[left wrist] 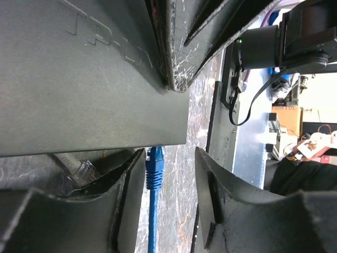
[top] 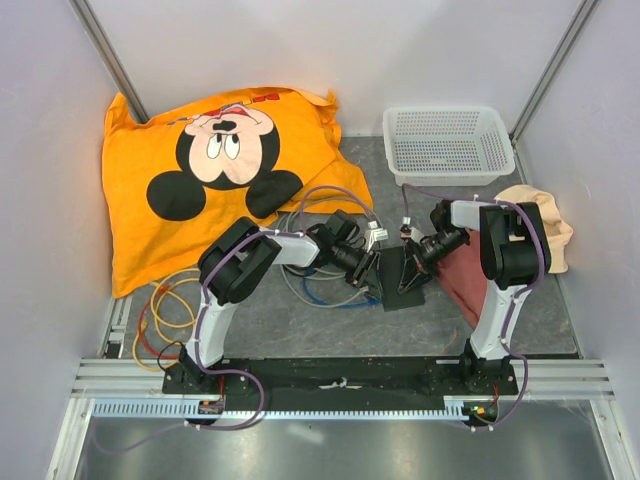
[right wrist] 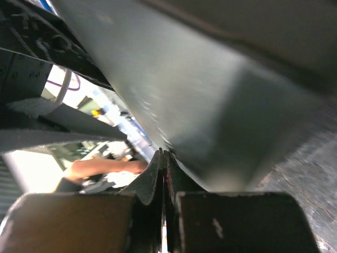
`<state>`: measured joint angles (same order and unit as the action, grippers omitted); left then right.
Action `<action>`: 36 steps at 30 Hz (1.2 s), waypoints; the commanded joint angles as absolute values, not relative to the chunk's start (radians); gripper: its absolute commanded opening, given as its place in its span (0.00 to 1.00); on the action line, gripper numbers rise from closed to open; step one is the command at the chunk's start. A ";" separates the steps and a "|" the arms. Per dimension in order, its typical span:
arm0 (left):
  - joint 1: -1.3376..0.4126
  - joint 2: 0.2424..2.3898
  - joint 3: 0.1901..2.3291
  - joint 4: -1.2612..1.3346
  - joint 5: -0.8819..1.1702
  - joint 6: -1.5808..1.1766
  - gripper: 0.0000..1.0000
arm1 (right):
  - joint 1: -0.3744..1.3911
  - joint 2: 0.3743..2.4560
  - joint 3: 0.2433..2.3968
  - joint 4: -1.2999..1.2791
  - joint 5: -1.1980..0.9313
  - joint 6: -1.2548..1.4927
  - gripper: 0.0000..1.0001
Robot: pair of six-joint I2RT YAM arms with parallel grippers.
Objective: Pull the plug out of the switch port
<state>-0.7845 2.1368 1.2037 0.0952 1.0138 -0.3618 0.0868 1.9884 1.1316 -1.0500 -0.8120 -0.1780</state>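
Nearby, cables (top: 318, 297) crowd the switch (left wrist: 89, 79); left gripper (left wrist: 169, 155) gapes around the blue plug (left wrist: 154, 168), right gripper (right wrist: 163, 158) closed.

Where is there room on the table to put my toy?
The bare grey mat between the flat black switch box and the black base rail. Crowded: around that box, and by the coiled cables at left.

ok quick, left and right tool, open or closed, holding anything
Left tool: open, fingers either side of the blue plug, not clamped on it.
Right tool: shut, nothing between its fingers, tip against the black box.
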 commanded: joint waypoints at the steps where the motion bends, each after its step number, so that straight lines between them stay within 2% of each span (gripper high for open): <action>1: -0.788 2.164 1.170 0.092 0.994 -0.364 0.47 | 0.049 2.059 1.137 -0.933 -0.655 -0.229 0.00; 11: -0.793 2.207 1.189 0.091 0.991 -0.351 0.39 | 0.046 2.092 1.154 -0.942 -0.653 -0.233 0.00; 19: -0.807 2.206 1.190 0.060 0.968 -0.308 0.43 | 0.046 2.100 1.164 -0.940 -0.657 -0.233 0.00; 21: -0.815 2.206 1.190 0.055 0.965 -0.292 0.39 | 0.046 2.100 1.163 -0.940 -0.657 -0.232 0.00; 27: -0.839 2.201 1.181 0.049 0.951 -0.268 0.35 | 0.045 2.100 1.164 -0.937 -0.657 -0.232 0.00; 32: -0.839 2.204 1.183 0.040 0.953 -0.249 0.21 | 0.046 2.103 1.167 -0.936 -0.657 -0.230 0.00; 36: -0.839 2.204 1.183 0.032 0.962 -0.232 0.19 | 0.046 2.108 1.170 -0.934 -0.657 -0.230 0.00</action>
